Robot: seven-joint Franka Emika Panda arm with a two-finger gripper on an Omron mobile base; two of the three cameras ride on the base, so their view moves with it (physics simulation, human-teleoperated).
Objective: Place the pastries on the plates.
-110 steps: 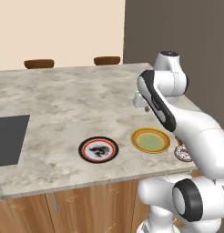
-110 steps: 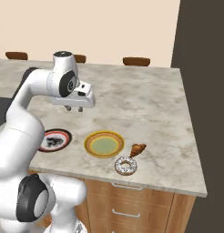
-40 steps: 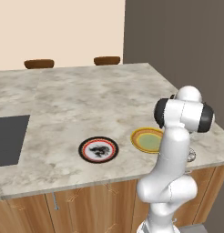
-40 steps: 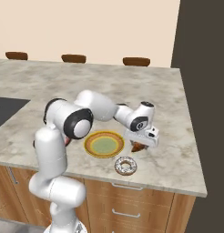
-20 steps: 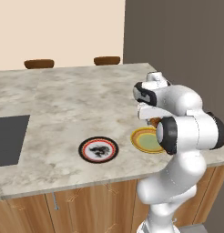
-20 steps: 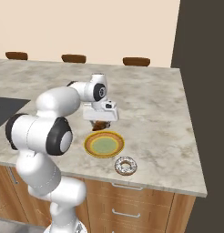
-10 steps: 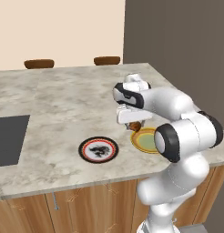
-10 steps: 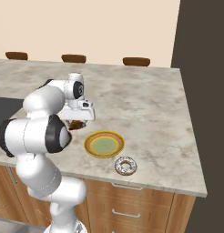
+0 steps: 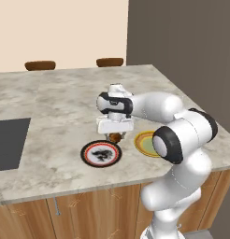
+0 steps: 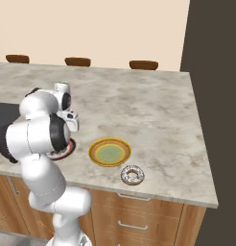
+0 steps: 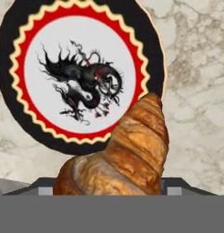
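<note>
The end effector (image 9: pixel 116 135) is clamped on the croissant (image 11: pixel 125 152), which hangs just above the table at the right rim of the black-rimmed plate (image 9: pixel 101 154), left of the middle in the left base view. In the hand view the pastry fills the lower middle and its tip points up over the plate edge. The croissant looks light, flaky and easy to crush, so a gentle hold across its thick middle seems the safest; the thin tips would probably break. The doughnut (image 10: pixel 133 175) lies on the table near the front edge, lower right of the yellow-rimmed plate (image 10: pixel 110 153) in the right base view, apart from it. It is also light, its icing is probably sticky, and a hold across one side of the ring seems best.

Compared with half a second ago, the arm has swung further to the left of the frame: the end effector was then beside the yellow-rimmed plate, now it is at the black-rimmed one. The doughnut and both plates have not moved
</note>
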